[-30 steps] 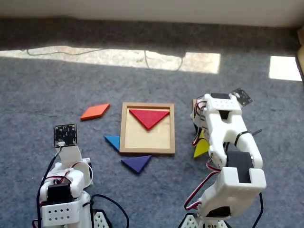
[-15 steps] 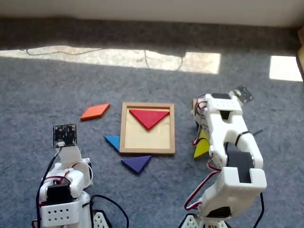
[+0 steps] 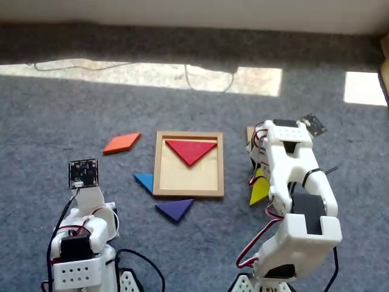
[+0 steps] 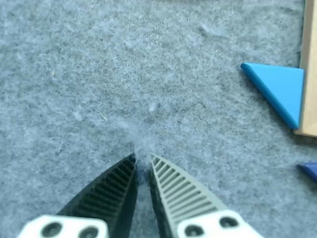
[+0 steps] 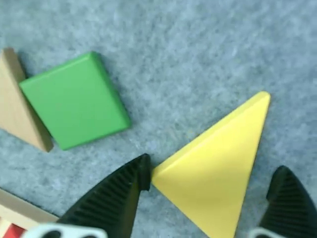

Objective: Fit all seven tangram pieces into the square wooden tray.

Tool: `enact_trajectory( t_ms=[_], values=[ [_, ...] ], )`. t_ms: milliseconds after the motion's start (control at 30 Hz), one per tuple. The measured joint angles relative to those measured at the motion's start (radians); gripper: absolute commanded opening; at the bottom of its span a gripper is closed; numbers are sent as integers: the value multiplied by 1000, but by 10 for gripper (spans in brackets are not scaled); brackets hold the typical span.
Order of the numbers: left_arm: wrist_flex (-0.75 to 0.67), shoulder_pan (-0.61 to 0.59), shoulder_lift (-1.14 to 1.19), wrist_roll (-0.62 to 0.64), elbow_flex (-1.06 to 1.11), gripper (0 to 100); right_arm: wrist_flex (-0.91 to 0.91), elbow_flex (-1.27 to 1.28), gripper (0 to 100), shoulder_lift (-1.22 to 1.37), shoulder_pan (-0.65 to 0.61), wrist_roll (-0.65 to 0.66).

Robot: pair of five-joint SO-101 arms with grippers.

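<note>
The square wooden tray (image 3: 157, 165) lies on the grey carpet (image 3: 73, 109) with 1 red triangle (image 3: 190, 150) inside, against its far rim. A blue triangle (image 3: 145, 181) touches the tray's left rim, a purple triangle (image 3: 174, 209) sits just off its near rim, and an orange parallelogram (image 3: 121, 143) lies near its far-left corner. To the tray's right are a yellow triangle (image 5: 218, 183), a green square (image 5: 74, 101) and a tan wooden triangle (image 5: 15, 104). The right gripper (image 5: 213, 173) has its fingers spread on either side of the yellow triangle. The left gripper (image 4: 142, 161), over carpet left of the tray, has its fingers pressed almost together on nothing.

Indoor room: grey carpet (image 3: 61, 121), sun patches (image 3: 258, 80)
</note>
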Motion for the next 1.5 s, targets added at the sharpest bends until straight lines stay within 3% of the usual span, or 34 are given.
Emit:
enact_trajectory(
  t_ms=[267,567,1000,1100,1300,1500],
  values=[
    [0,0,0,0,0,6,8,0,194,0,2,28],
    [0,0,0,0,0,6,91,-6,194,-2,9,153],
    [0,0,0,0,0,6,206,-81,197,-121,-98,371],
    [0,0,0,0,0,6,222,-81,241,-180,-120,431],
    [0,0,0,0,0,6,203,29,421,-259,-187,446],
    [0,0,0,0,0,6,68,164,433,-259,-209,439]
  ],
)
